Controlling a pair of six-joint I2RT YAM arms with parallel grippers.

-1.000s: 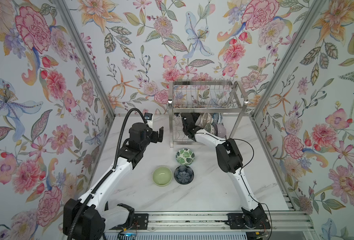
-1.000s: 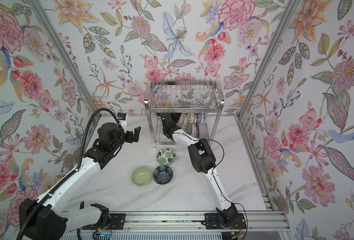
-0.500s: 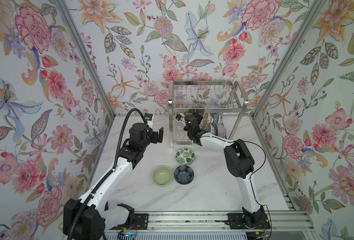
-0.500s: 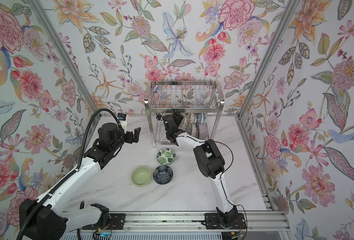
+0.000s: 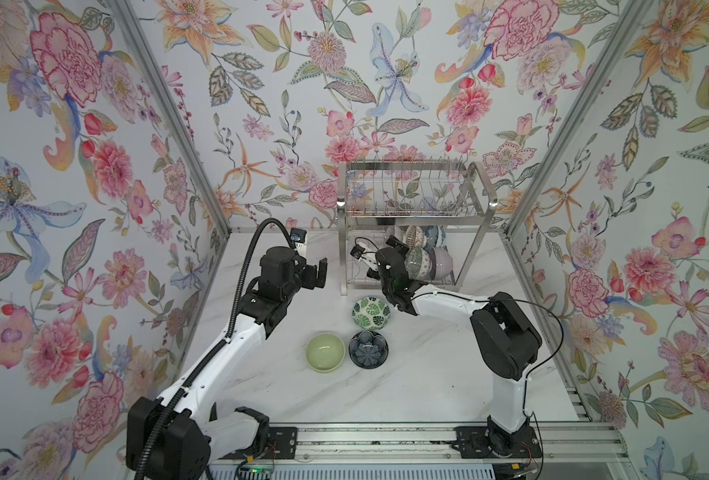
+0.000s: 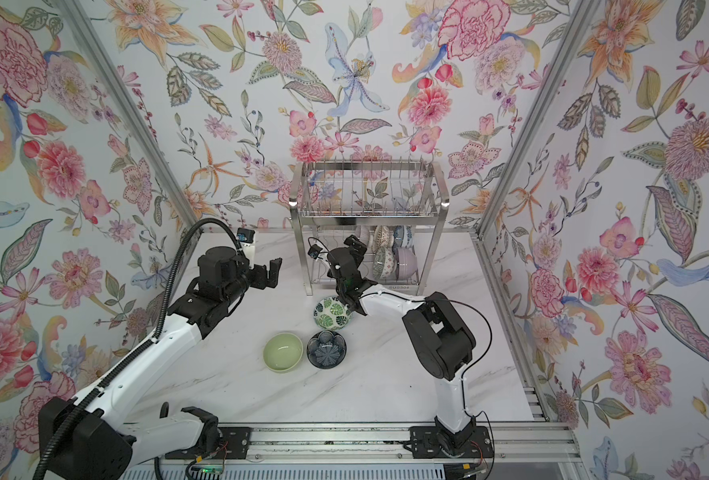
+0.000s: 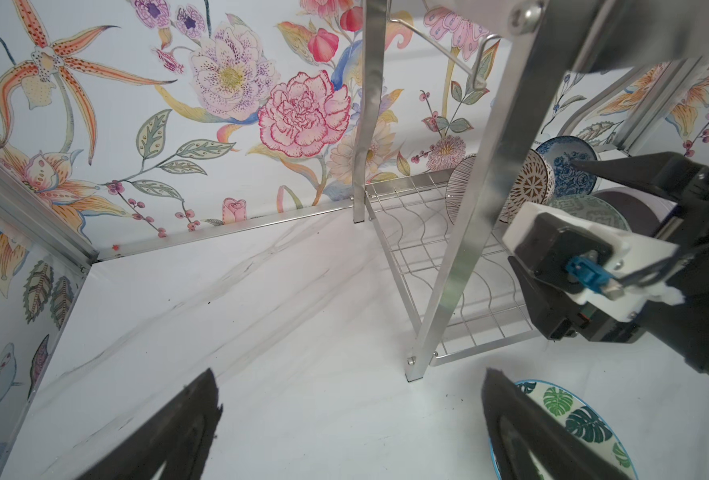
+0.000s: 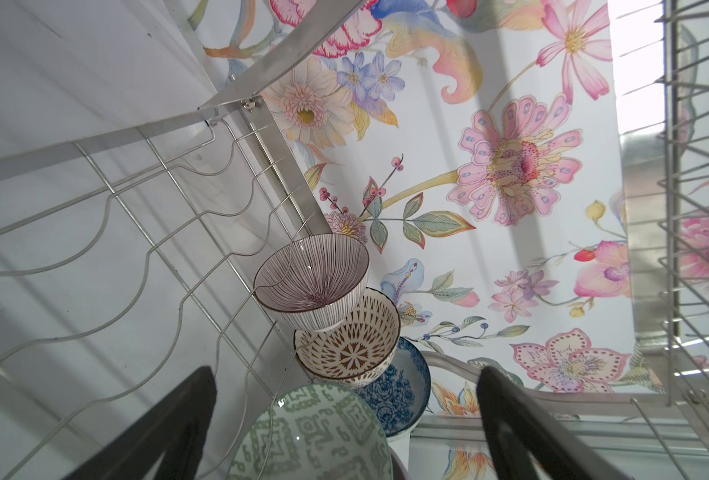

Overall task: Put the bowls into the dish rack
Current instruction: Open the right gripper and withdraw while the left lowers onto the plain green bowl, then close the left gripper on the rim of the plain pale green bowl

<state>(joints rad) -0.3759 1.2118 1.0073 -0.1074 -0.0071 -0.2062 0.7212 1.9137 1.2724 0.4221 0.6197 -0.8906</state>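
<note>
The dish rack stands at the back of the table. Several bowls stand on edge on its lower shelf: purple-lined, white lattice, blue floral, grey-green and lilac. My right gripper is open at that shelf, its fingers wide on either side of the grey-green bowl and not touching it. On the table lie the green leaf, pale green and navy bowls. My left gripper hovers open and empty, left of the rack.
Floral walls close in the marble table on three sides. The rack's upper tier of thin prongs holds nothing. The rack's front left leg stands just ahead of my left gripper. The arms' base rail runs along the front edge.
The right arm's elbow has swung out to the right and toward the front. Its gripper has backed off a little from the rack's lower shelf. The left arm has not moved.
</note>
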